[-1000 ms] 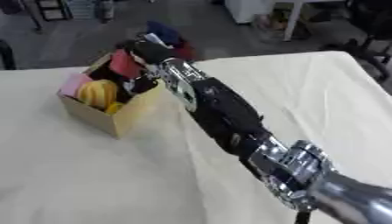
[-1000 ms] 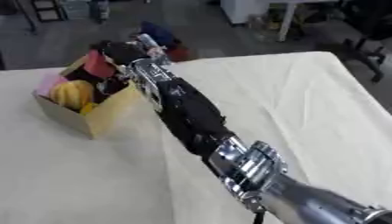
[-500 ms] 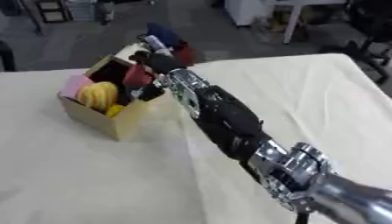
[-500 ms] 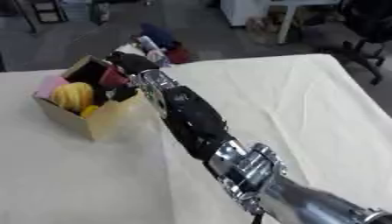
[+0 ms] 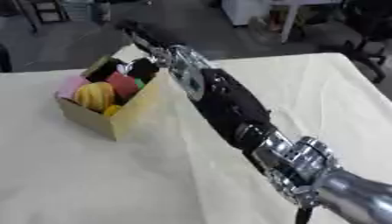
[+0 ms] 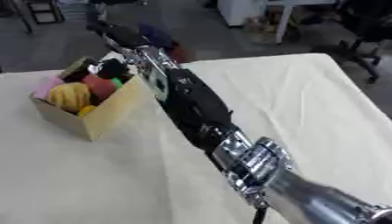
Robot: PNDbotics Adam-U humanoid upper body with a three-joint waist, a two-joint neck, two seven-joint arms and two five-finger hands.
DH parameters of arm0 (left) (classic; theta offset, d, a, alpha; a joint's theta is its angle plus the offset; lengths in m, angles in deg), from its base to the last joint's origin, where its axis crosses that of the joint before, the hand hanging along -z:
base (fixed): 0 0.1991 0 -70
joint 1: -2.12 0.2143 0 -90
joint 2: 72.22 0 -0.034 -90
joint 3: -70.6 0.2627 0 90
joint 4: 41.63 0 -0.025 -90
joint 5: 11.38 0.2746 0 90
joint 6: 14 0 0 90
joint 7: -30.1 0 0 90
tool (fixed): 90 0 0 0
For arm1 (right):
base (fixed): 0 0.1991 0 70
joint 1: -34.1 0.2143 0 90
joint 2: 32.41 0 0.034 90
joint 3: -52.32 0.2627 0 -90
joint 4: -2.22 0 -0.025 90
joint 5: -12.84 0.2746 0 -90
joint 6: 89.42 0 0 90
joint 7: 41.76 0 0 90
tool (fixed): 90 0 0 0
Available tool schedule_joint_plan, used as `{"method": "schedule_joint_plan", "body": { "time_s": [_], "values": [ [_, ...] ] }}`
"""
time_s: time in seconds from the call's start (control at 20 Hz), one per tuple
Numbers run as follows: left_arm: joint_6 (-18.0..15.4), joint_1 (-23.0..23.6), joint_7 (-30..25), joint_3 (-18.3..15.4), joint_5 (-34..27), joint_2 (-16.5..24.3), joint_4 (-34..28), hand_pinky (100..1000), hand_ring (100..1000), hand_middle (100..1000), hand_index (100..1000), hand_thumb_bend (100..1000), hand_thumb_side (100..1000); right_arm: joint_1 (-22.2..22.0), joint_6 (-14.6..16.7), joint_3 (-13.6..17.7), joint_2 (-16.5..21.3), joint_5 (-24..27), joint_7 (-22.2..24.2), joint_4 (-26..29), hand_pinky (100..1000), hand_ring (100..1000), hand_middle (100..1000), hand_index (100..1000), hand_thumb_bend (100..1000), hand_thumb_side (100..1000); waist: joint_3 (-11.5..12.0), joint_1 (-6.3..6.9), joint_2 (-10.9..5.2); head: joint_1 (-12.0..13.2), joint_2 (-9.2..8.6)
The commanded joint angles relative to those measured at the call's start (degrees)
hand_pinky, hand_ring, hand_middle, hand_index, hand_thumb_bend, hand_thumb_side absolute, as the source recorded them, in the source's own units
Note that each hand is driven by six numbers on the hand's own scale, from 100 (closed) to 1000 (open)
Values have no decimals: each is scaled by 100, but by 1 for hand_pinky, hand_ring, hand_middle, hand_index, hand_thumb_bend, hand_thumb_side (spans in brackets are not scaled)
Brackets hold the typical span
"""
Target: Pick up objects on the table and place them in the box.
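An open cardboard box [image 5: 126,116] stands on the left of the cream-covered table [image 5: 92,183]. It holds a pink thing [image 5: 69,86], a yellow rounded thing [image 5: 95,95], a red block [image 5: 122,82] and something green [image 5: 100,66]. My right arm [image 5: 226,103] stretches diagonally from the lower right across the table. The right hand [image 5: 140,31] hangs blurred just beyond the box's far corner, above the table's far edge. I cannot make out anything in it. The left hand does not show.
The table's far edge [image 5: 291,56] runs behind the box, with dark floor and white furniture legs [image 5: 285,22] beyond. A blue and red thing [image 6: 165,42] lies on the floor behind the arm. Bare cloth spreads to the right [image 6: 306,100] and in front.
The right hand has moved from over the box's contents up and away, past the box's far corner. The box has stayed put, but the red block has come down into it.
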Motion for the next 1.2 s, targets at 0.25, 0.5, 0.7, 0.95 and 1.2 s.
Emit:
{"method": "schedule_joint_plan", "body": {
  "time_s": [0.25, 0.5, 0.7, 0.95, 1.2],
  "values": [
    [-2, 156, 302, -277, 94, 89, -37, 736, 657, 624, 786, 474, 581, -693, -477, -103, 552, 1895, -269, 2004, 738, 778, 853, 988, 100, 304, -575, -48, -286, 717, 271],
    [6, 383, 593, -450, 195, 175, 4, 736, 663, 633, 785, 472, 580, -1852, -649, 56, 612, 2995, -970, 3015, 707, 725, 793, 920, 100, 318, -1089, -119, -323, 1295, 541],
    [6, 516, 784, -525, 258, 217, 46, 736, 667, 642, 782, 466, 578, -2846, -532, 261, 573, 3614, -1347, 3516, 679, 673, 718, 856, 100, 337, -1298, -186, -333, 1723, 714],
    [0, 599, 914, -549, 282, 230, 124, 733, 659, 626, 768, 456, 581, -3875, -375, 491, 207, 4057, -1655, 3718, 663, 650, 679, 845, 100, 382, -1420, -202, -286, 2239, 777],
    [-14, 667, 990, -551, 249, 174, 179, 728, 646, 614, 758, 450, 580, -4353, -249, 591, -129, 4179, -1694, 3800, 661, 646, 675, 869, 100, 405, -1484, -169, -250, 2523, 779]
  ]
}}
